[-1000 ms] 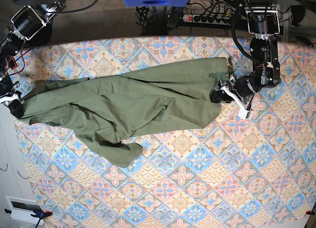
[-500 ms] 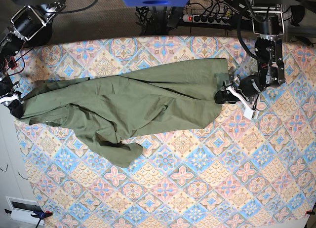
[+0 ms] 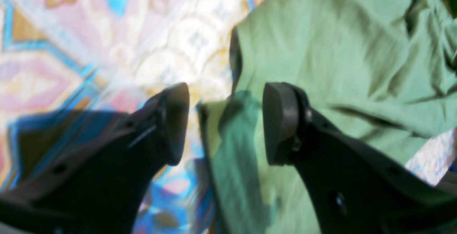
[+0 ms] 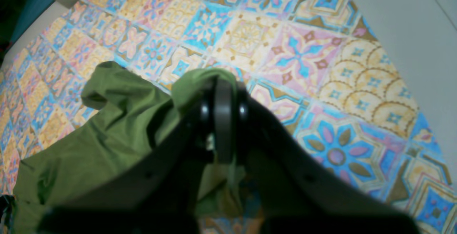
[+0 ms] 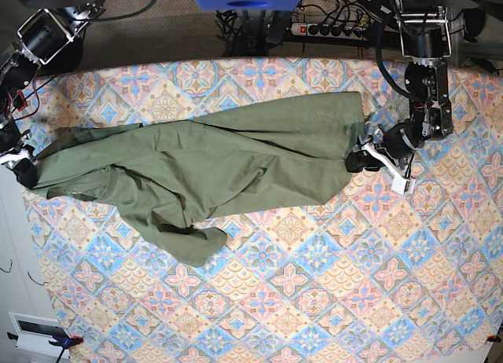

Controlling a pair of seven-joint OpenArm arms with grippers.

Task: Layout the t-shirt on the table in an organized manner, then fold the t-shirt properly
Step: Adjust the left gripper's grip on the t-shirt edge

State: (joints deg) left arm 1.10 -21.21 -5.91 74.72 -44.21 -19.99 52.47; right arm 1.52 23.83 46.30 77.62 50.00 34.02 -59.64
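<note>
Layout unfinished: olive-green cotton t-shirt (image 5: 212,170) lies stretched but creased across the tile-patterned table (image 5: 330,300), from 9 toward 3 o'clock; folding remains. Your right gripper (image 4: 223,119) clamps its 9 o'clock end. Left gripper (image 3: 225,119), jaws apart and grasping nothing, is closing on the 3 o'clock hem.

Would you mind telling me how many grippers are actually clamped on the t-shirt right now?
1. The right gripper is shut on the t-shirt at its end near the table edge. The left gripper stands open at the opposite end, with cloth between its jaws.
</note>
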